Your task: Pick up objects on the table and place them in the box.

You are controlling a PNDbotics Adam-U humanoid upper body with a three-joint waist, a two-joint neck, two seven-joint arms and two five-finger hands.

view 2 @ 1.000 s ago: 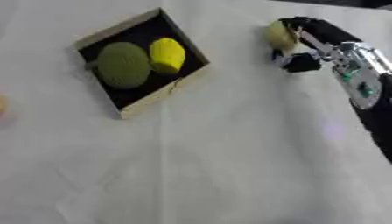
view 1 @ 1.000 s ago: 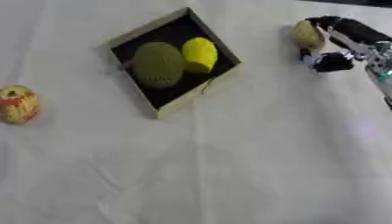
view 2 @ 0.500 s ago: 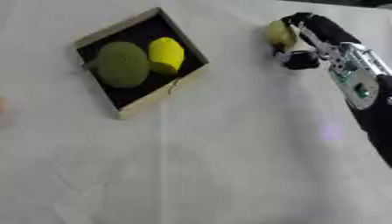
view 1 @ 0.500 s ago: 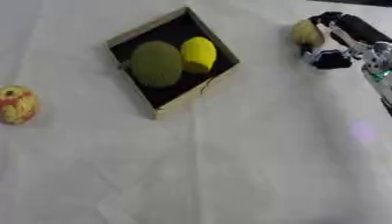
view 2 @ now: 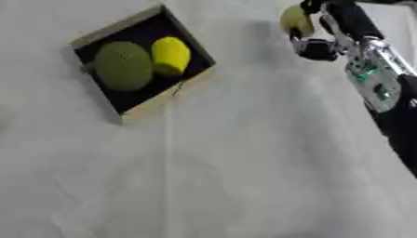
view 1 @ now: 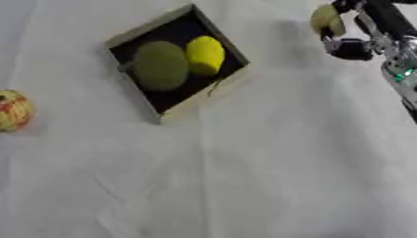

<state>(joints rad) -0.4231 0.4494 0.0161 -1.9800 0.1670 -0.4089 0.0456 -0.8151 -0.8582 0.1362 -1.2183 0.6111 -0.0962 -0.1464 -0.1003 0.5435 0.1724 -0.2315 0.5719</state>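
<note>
In the upper left of my view the box sits askew on the white cloth, holding a dull green fruit and a yellow lemon side by side, touching. At upper right my right hand has its fingers curled round a yellowish fruit. A red-yellow apple lies at the left edge.

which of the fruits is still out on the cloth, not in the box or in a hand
The red and yellow apple at the far left edge. The green fruit and lemon lie inside the box, and the right hand holds a yellowish one.
</note>
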